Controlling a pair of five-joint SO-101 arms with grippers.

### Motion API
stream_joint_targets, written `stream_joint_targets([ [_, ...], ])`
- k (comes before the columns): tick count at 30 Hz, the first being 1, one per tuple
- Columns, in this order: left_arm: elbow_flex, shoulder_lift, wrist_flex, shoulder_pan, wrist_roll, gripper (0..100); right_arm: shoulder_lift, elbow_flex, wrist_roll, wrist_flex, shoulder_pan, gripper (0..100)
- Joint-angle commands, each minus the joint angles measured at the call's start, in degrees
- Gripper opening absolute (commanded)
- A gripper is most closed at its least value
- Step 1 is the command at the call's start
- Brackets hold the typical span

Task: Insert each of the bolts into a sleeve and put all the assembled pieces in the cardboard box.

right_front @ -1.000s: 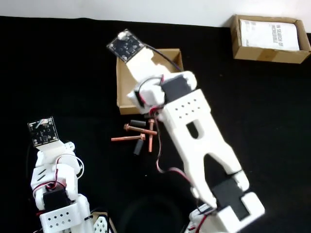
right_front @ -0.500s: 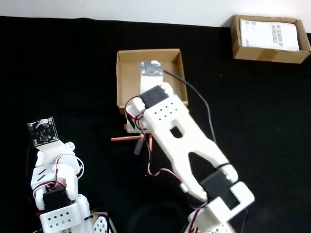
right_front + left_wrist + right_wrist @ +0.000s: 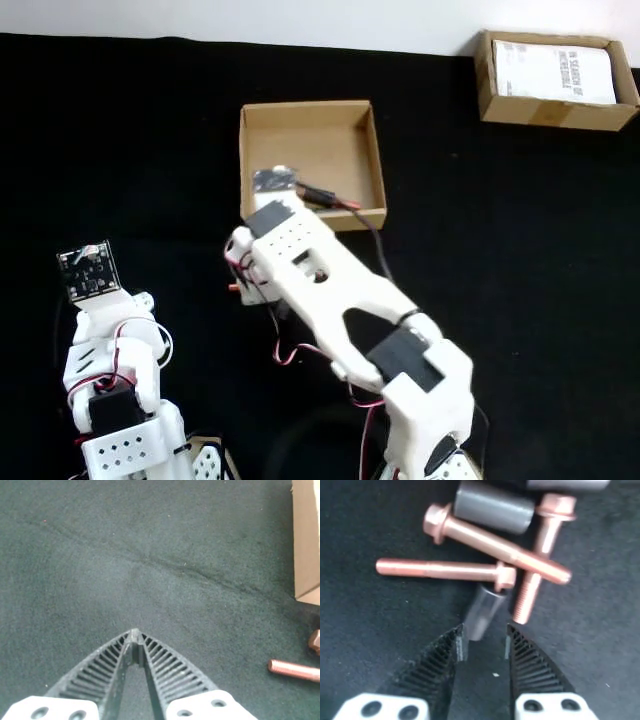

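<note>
Right wrist view showed the work still unfinished: three copper bolts (image 3: 495,542) lay loose in a crossed heap on the black mat (image 3: 380,630), and none of them sat inside a sleeve as far as could be seen. One bolt ran slantwise over the others, one lay flat with its head against the heap (image 3: 435,569), and one stood across them (image 3: 540,555). Of sleeves I counted two for certain, a dark one (image 3: 492,507) touching the far side of the slanting bolt and a smaller grey one (image 3: 484,611) with its far end tucked under a bolt head. A third grey piece (image 3: 567,484) at the edge was probably another, though too little of it showed to be sure. The right gripper (image 3: 484,641) hung just above the mat with its jaws partly apart, the tips on either side of the small sleeve's near end, gripping nothing. The left gripper (image 3: 134,639) was closed tip to tip and empty, over bare mat, well apart from the heap, with one bolt's end (image 3: 295,670) near. From the high view the cardboard box (image 3: 312,150) stood just beyond the heap and held at least one assembled piece. A second box (image 3: 555,112) with a printed sheet stood well off. By my judgement at least one assembly was already made and placed, but the three loose bolts were yet to be done, so three assemblies were left.
</note>
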Motion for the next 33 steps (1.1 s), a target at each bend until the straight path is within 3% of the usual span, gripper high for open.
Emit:
stream_joint_targets([
  [1, 1.01, 0.22, -0.97, -0.84, 0.0, 1, 1.36, -0.31, -0.53, -2.42, -0.75, 10.5],
  [15, 1.01, 0.13, -0.97, -0.92, 0.0, 1, 6.81, 0.13, -0.53, -4.97, 1.71, 10.1],
  [19, 1.01, 0.13, -0.97, -0.92, 0.0, 1, 7.78, 0.04, -0.53, -4.97, 2.15, 0.2],
  [23, 1.01, 0.22, -0.97, -0.92, 0.0, 1, 7.25, -0.22, -0.18, -4.88, 2.15, 0.6],
  [33, 1.01, 0.31, -0.97, -0.84, 0.0, 1, -14.64, -0.31, 2.9, -4.79, 7.6, 0.6],
])
